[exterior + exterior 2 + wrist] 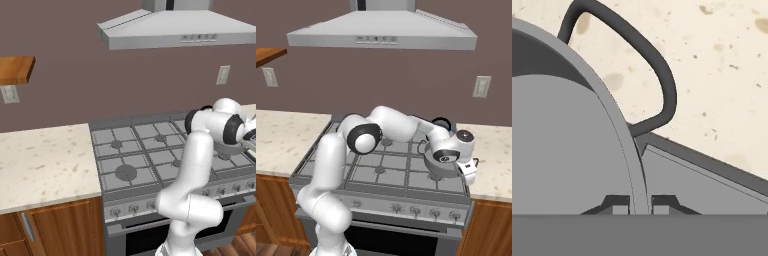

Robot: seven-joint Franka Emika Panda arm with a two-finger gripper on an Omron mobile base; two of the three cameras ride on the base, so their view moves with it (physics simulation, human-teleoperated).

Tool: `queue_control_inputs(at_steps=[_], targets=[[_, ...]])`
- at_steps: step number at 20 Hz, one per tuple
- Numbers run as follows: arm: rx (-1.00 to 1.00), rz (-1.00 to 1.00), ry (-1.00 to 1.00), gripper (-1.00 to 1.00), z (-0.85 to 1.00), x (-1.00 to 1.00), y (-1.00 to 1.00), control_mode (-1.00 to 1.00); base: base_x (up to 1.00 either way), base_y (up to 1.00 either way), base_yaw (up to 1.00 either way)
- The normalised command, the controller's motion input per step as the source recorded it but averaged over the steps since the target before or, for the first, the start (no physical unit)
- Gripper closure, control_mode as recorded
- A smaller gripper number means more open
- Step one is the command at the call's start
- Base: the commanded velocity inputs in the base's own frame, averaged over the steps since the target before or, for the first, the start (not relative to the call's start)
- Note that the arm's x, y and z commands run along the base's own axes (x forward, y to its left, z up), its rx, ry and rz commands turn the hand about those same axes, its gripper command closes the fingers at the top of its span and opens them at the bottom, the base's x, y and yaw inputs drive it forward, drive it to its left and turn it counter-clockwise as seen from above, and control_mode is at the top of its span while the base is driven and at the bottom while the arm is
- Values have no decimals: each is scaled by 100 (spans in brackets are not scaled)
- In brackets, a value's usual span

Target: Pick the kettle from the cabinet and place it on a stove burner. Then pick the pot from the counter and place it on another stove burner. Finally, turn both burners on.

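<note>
My gripper (639,204) is shut on the thin rim of the grey pot (567,145), one finger on each side of the wall. The pot's dark loop handle (662,75) arches over the beige counter (722,60). From the right base view, the pot (435,169) sits under my hand (468,169) at the front right of the stove (386,170); I cannot tell whether it rests or hangs. A dark rounded shape (442,121), perhaps the kettle, peeks from behind my forearm at the stove's back right. The cabinet's wooden shelf (15,69) is at the upper left.
A steel range hood (381,32) hangs above the stove. Knobs (416,210) line the stove's front panel. Beige counter (45,160) stretches left of the stove and a shorter piece (493,150) lies to the right. Wall outlets (482,86) sit on the brown wall.
</note>
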Motion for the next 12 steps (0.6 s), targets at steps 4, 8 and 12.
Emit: queue_control_inputs(at_steps=[4,8,12], targets=[[-3,0,-5,100,0,-5,0,-100,0,0,0],[-1,0,-3,100,0,0,9,-100,0,0,0],[0,0,0,100,4,0,14,-100,0,0,0]])
